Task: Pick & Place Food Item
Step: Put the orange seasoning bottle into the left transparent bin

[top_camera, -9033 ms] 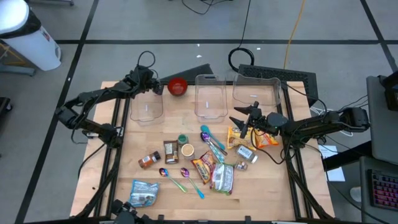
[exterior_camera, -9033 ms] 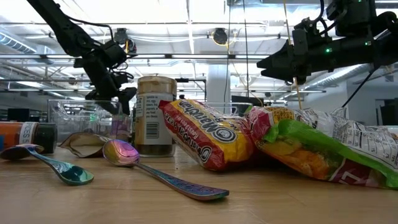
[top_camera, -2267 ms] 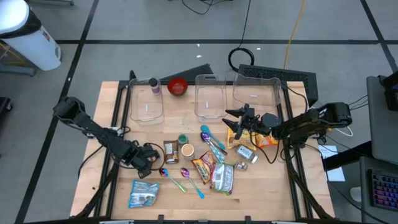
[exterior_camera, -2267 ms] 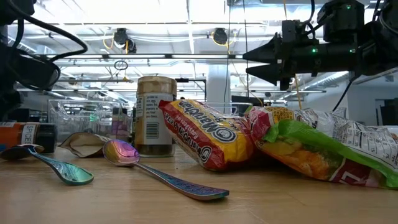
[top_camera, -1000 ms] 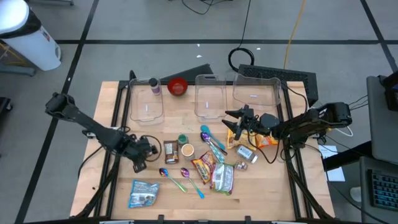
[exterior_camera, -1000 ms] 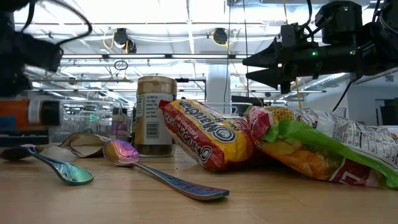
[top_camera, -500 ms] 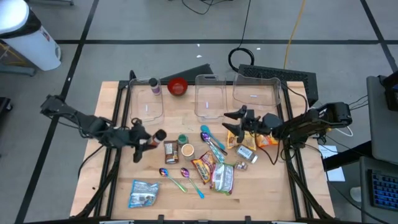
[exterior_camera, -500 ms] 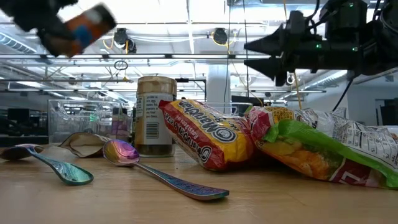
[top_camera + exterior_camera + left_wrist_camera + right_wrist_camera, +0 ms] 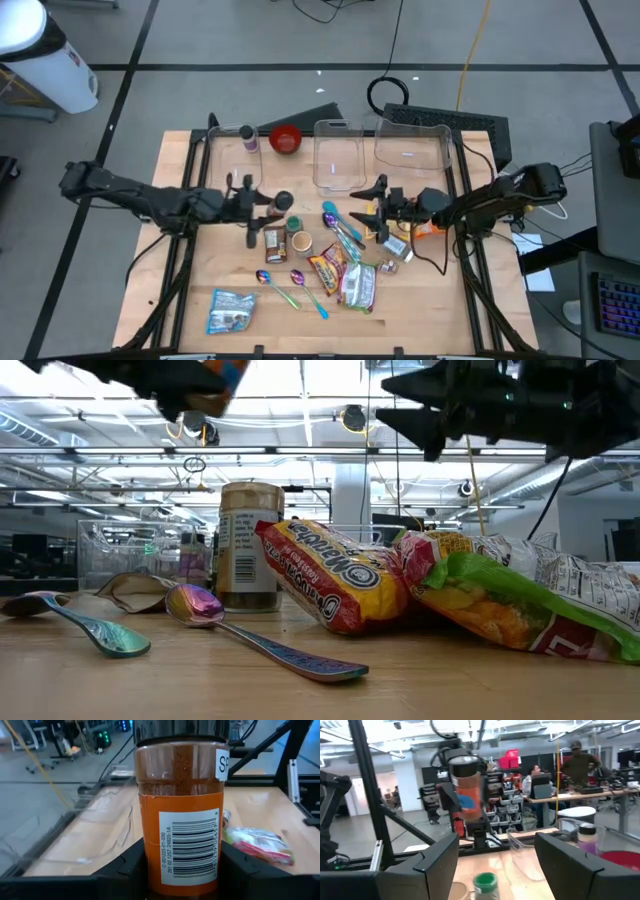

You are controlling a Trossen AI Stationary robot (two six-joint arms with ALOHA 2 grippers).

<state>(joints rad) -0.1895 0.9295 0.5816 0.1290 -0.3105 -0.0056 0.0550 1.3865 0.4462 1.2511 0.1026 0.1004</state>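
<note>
Left wrist view showed the left gripper (image 9: 182,870) clamped on an orange-labelled clear spice jar with a dark cap (image 9: 181,805), held in the air just in front of the clear plastic bin (image 9: 236,165). The right gripper (image 9: 372,208) hovered open-fingered, empty, over the iridescent spoons (image 9: 342,229).

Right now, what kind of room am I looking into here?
Probably a robotics lab or workshop: people sit at a desk with monitors in the background, open ceiling rails with lights run overhead, and cables lie on the tiled floor.
</note>
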